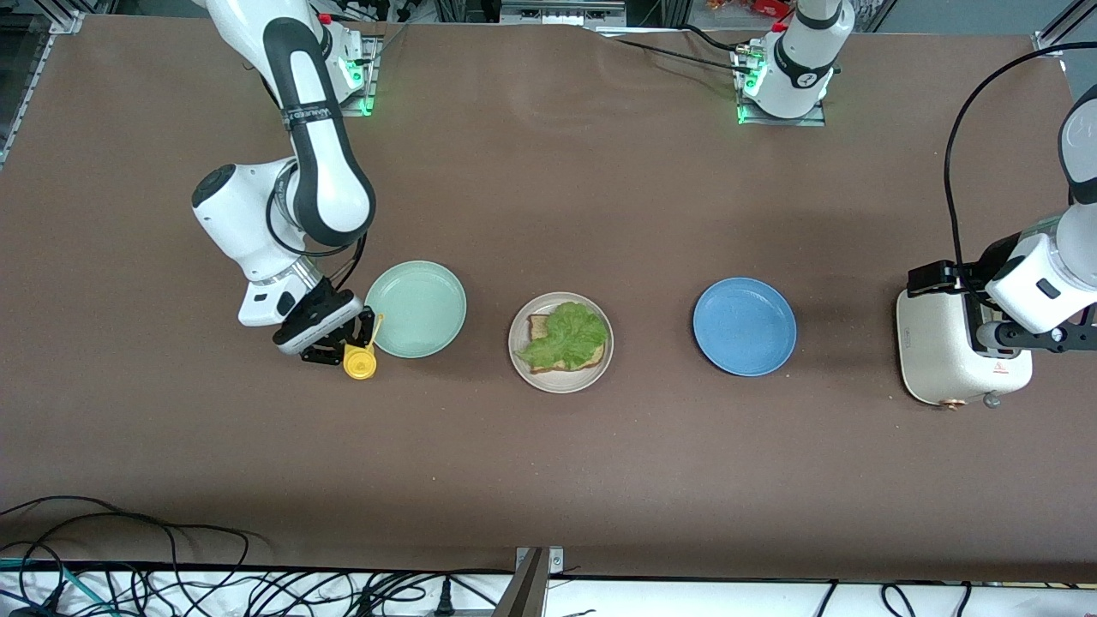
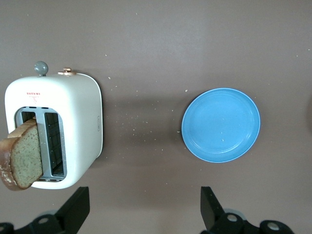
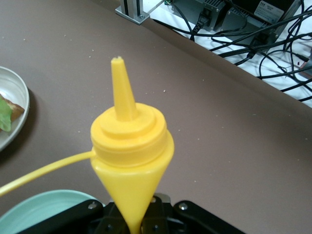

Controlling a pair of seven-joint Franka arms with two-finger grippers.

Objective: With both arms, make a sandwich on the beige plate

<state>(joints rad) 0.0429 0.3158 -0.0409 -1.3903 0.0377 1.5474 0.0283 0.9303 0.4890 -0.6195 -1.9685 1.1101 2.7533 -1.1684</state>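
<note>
Sandwich (image 1: 566, 338): unfinished; one bread slice under a lettuce leaf (image 1: 567, 335) on the beige plate (image 1: 519, 347), between the mint green plate (image 1: 417, 308) and the blue plate (image 1: 744, 326).
Top slice (image 2: 20, 157): leans out of a slot of the toaster (image 1: 951, 364); likely light, stiff, crumbly (best pinched across its exposed upper edge).
Left gripper (image 2: 142, 210): above the toaster, fingers fully spread, empty.
Right gripper (image 1: 330, 343): beside the mint green plate, clamped on a yellow squeeze bottle (image 3: 130, 156).
</note>
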